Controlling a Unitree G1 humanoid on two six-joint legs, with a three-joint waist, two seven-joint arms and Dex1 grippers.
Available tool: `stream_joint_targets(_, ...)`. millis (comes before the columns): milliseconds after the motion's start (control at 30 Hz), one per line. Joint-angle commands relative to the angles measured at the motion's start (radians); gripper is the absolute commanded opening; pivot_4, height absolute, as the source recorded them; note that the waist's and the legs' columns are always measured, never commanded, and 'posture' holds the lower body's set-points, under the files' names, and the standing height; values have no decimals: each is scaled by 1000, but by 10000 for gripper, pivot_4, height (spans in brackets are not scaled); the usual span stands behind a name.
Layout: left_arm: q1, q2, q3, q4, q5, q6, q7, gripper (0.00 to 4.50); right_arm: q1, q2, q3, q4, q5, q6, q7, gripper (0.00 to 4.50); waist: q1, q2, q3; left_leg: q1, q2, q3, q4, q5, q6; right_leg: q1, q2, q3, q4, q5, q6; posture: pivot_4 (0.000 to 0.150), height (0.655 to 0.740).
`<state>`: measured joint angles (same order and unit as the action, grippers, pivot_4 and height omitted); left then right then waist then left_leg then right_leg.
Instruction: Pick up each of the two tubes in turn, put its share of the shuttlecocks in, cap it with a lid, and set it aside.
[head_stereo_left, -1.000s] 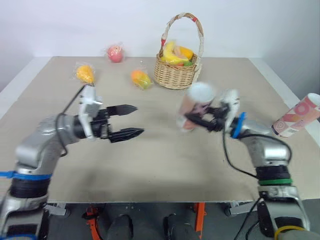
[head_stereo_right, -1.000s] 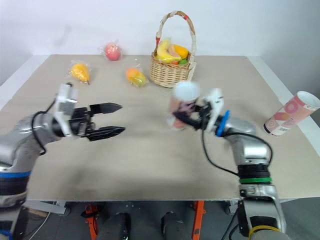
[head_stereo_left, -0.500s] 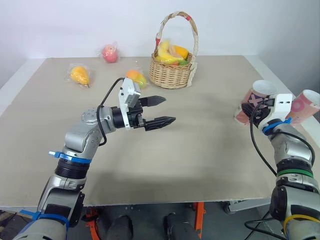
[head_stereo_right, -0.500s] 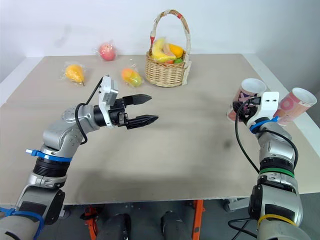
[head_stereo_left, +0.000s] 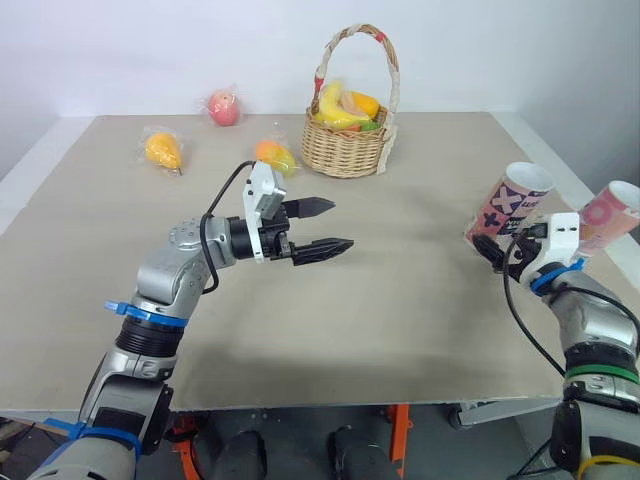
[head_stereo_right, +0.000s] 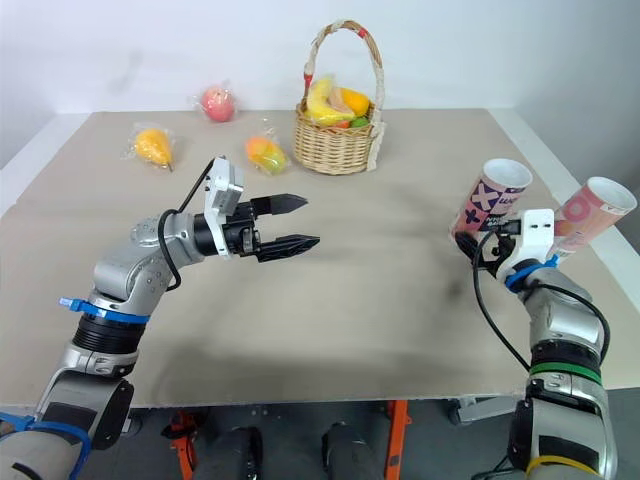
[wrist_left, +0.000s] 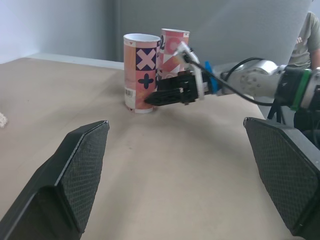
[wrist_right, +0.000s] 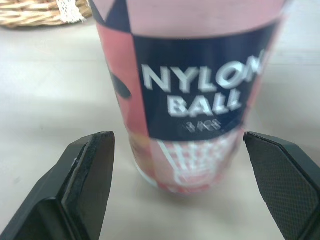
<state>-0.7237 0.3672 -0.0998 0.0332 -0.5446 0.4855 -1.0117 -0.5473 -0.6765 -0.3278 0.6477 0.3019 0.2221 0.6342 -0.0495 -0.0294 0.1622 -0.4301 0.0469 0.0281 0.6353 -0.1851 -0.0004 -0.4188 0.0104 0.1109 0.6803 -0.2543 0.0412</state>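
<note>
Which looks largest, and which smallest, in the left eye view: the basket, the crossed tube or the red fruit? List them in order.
1. basket, handle included
2. crossed tube, though it is nearer the camera
3. red fruit, farthest away, so its true size is unsure

Tube (head_stereo_right: 488, 200) pink, navy crosses; basket (head_stereo_right: 335, 150) tan wicker; table (head_stereo_right: 380, 300) beige.

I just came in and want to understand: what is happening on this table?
The right gripper is open in front of a patterned tube that stands uncapped on the table, close beside the second tube. The left gripper hovers open above the table's middle, holding nothing. A fruit basket stands at the far side.
</note>
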Motion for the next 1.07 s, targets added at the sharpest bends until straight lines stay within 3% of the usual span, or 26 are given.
stream_joint_targets(33, -27, 1, 33, 4, -6, -8, 1, 45000, 62, -39, -28, -135, 34, 53, 29, 43966, 1, 0, 0, 0, 0, 0, 0, 0, 0, 0, 0, 0, 0, 0, 1, 1500, 7400)
stream_joint_targets(200, 24, 61, 31, -25, 13, 31, 6, 45000, 261, -94, -43, -392, 111, 178, 145, 43966, 1, 1, -1, 0, 0, 0, 0, 0, 0, 0, 0, 0, 0, -3, 5, 1500, 7400)
stream_joint_targets(267, 87, 96, 62, -61, -16, 53, 5, 45000, 379, -105, -19, -593, 193, 195, 272, 43966, -1, 3, -1, 0, 0, 0, 0, 0, 0, 0, 0, 0, 0, -3, 5, 1500, 7400)
stream_joint_targets(367, 200, 156, 95, -117, -45, 68, -31, 45000, 438, -87, 39, -747, 246, 220, 336, 43966, -12, 3, -1, 2, 2, -1, -1, -1, 0, 1, 2, 0, 0, -4, 4, 1500, 7400)
stream_joint_targets(700, 385, 152, 206, -151, -41, 44, 107, 45000, 351, 54, 209, -799, 271, 246, 347, 43966, -8, 0, 1, 9, 1, 0, 2, 2, 1, 10, -1, 0, 0, -3, 1, 1500, 7400)
stream_joint_targets(1067, 433, 131, 231, -193, -41, 27, 167, 45000, 282, 109, 286, -714, 226, 210, 358, 43966, 4, -1, 1, 8, 1, -2, 1, -1, -2, 9, 0, -1, 0, -6, 4, 1500, 7400)
